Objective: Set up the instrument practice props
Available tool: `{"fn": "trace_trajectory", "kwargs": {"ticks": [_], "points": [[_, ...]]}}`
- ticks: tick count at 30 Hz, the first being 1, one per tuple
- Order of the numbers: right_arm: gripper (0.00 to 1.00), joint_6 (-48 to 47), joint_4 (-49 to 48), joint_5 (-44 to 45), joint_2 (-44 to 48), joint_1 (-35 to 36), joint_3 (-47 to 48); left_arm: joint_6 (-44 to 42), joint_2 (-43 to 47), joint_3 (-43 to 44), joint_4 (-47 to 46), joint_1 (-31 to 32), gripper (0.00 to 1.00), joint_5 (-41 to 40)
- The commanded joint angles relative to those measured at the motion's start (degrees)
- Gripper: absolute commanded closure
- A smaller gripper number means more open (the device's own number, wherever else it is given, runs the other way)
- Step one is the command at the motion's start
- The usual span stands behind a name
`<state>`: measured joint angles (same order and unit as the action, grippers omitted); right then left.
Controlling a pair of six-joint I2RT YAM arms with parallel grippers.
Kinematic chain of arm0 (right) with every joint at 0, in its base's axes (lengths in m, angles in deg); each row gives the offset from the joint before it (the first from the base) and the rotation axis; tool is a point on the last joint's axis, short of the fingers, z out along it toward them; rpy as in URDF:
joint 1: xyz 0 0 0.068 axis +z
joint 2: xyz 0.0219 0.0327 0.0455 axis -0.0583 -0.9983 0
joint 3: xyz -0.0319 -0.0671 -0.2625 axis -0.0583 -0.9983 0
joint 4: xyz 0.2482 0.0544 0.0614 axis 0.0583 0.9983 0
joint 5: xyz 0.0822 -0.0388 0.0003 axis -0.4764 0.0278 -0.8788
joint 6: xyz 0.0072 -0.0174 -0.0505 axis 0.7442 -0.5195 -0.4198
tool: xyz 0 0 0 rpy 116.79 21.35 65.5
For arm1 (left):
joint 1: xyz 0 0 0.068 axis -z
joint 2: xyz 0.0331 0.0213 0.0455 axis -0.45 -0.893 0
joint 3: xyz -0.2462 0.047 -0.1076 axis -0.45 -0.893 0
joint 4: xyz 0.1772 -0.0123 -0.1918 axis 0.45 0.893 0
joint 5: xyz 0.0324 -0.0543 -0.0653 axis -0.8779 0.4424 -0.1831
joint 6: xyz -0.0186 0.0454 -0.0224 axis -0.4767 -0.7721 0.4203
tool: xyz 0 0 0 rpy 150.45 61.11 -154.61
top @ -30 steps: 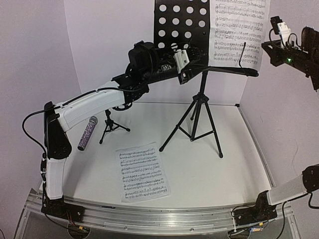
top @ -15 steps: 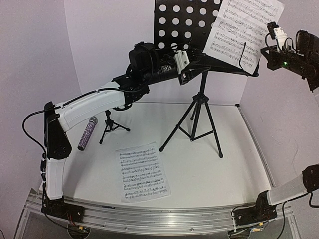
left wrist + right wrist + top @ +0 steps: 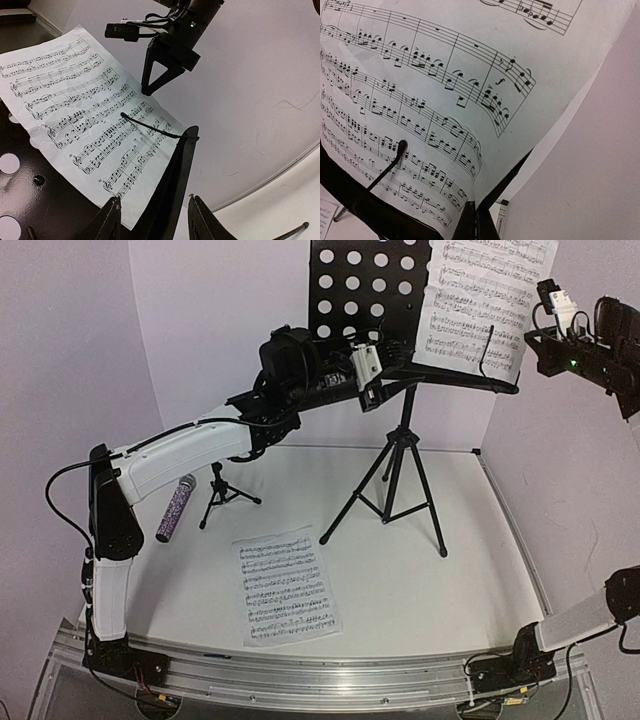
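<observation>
The tall black music stand (image 3: 402, 465) stands mid-table, its perforated tray (image 3: 355, 290) at the top. One sheet-music page (image 3: 480, 300) leans on the tray's right side behind a thin wire retainer (image 3: 490, 345). My right gripper (image 3: 532, 337) is shut on that page's right edge, as the left wrist view (image 3: 146, 90) and its own view (image 3: 479, 215) show. My left gripper (image 3: 154, 198) is part open at the tray's ledge (image 3: 172, 170), left of the page (image 3: 85, 105). The second page (image 3: 285, 585) lies flat near the front. The small mic stand (image 3: 220, 495) and the purple microphone (image 3: 175, 508) are under my left arm.
The stand's tripod legs (image 3: 435, 530) spread wide over the table's middle and right. White walls close in the back and both sides. An aluminium rail (image 3: 300, 675) with both arm bases runs along the near edge.
Half a second ago the page on the tray was tilted to the right; now it is tilted less, but still leans to the right, with the right gripper still at its edge. The left arm has not moved.
</observation>
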<state>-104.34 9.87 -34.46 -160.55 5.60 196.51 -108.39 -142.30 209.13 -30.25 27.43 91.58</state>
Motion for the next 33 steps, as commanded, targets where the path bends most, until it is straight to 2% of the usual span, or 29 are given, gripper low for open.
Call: {"fn": "trace_trajectory", "kwargs": {"ticks": [1, 29, 33], "points": [[1.0, -0.6, -1.1, 0.7, -0.6, -0.3, 2.2, -0.5, 0.8, -0.4, -1.3, 0.1, 0.55, -0.2], [1.0, -1.0, -1.2, 1.0, -0.4, -0.3, 1.7, -0.2, 1.1, -0.3, -0.5, 0.1, 0.55, -0.4], [0.84, -1.0, -1.2, 1.7, 0.0, -0.3, 2.0, -0.1, 1.4, -0.6, -0.3, 0.1, 0.55, -0.4]]}}
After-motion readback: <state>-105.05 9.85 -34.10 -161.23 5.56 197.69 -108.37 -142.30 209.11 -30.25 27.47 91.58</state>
